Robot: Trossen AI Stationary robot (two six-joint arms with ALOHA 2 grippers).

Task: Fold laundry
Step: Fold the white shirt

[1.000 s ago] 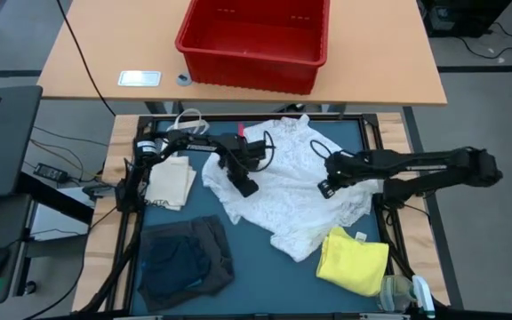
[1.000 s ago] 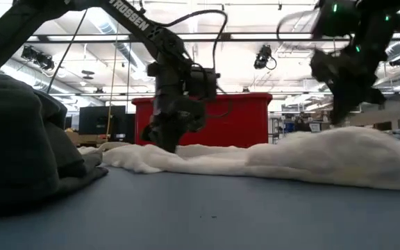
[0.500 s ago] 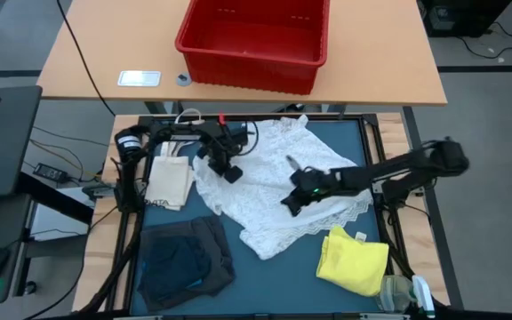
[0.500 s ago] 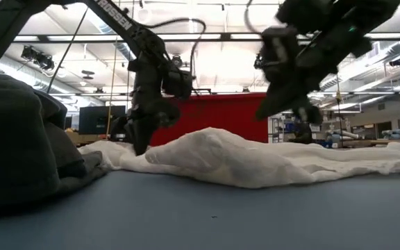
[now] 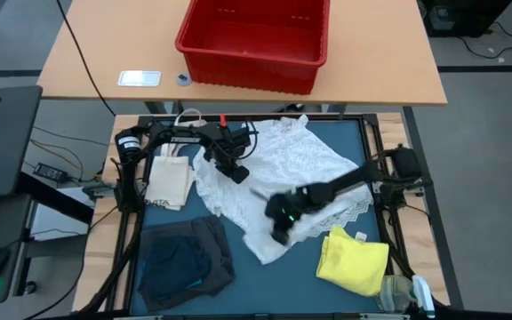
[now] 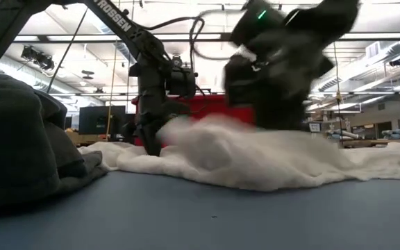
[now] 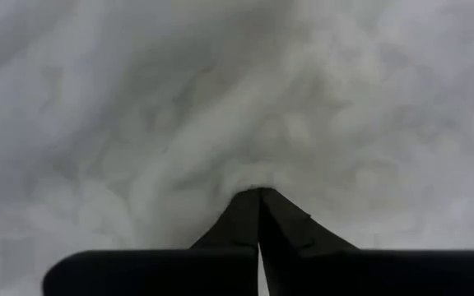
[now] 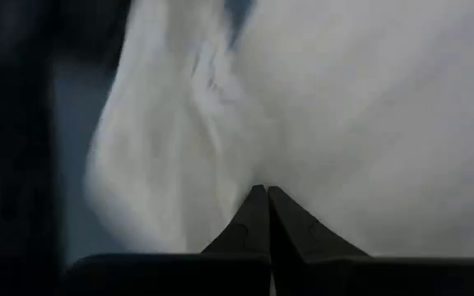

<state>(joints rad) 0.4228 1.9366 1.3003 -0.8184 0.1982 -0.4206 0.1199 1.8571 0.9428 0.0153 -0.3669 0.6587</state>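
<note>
White lace fills the middle of the blue table: the large white lacy garment lies rumpled there, and both pincers have hold of it. The left gripper sits at the garment's left edge, fingers pressed together with a pinch of lace bunched at their tips, as the left wrist view shows. The right gripper is low over the near part of the same cloth, its arm stretched across from the right side of the table; its fingers are also pressed tight on a fold of white fabric, which rises in a hump just beside it in the low view. Off to the right of that pincer and nearer the front edge lies the yellow garment, apart from the lace by a thin strip of table. Left of the right gripper, near the front, sits the dark grey garment in a heap with a navy piece folded into it. Beside the left gripper, on its outer side, lies the cream tote bag. Beyond both pincers stands a red bin on the wooden table.
</note>
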